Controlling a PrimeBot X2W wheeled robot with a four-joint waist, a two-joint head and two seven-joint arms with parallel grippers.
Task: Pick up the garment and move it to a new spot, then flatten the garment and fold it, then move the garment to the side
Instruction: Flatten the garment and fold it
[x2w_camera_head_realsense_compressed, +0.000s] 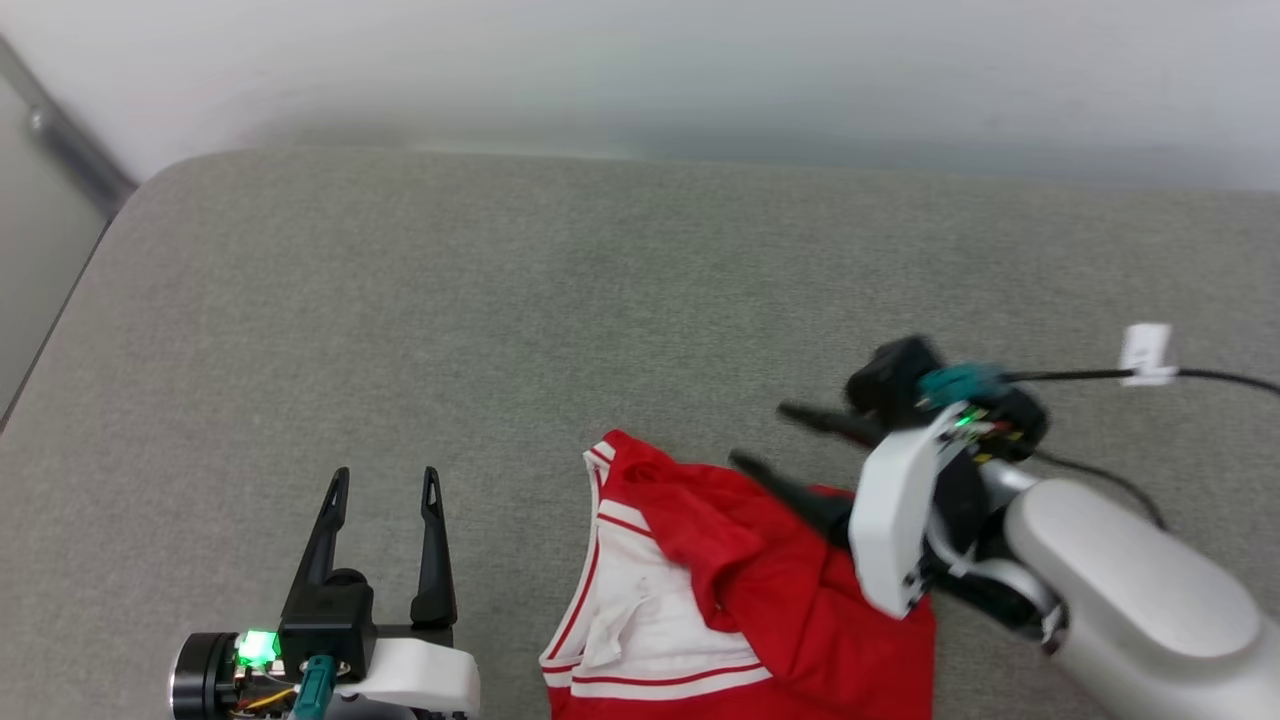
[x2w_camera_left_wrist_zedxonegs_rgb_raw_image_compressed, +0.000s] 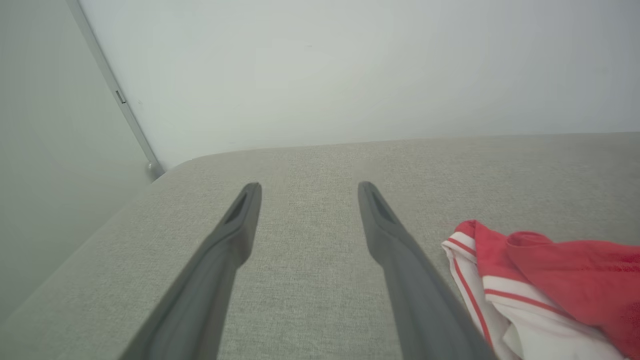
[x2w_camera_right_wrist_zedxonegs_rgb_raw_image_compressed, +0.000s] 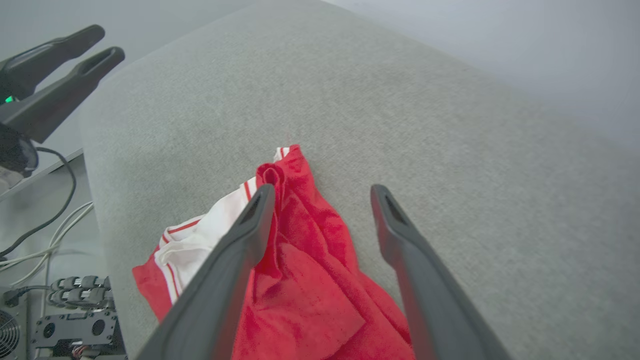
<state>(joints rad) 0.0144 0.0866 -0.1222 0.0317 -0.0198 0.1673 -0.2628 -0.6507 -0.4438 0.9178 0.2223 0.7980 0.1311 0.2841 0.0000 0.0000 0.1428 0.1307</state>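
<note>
- I observed one grey fabric-covered surface (x2w_camera_head_realsense_compressed: 480, 300) with a rounded far-left corner.
- One item lay directly on it: the garment (x2w_camera_head_realsense_compressed: 790, 590), a crumpled red jersey with white, red-striped trim, close to the robot-side edge.

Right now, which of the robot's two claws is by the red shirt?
The right claw: it hangs open over the red shirt. The left claw is open too, but over the grey cushion.

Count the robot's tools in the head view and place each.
2. The left tool, open, hovers at lower left above the grey surface. The right tool, open, reaches in from the right over the garment's far edge.
</note>
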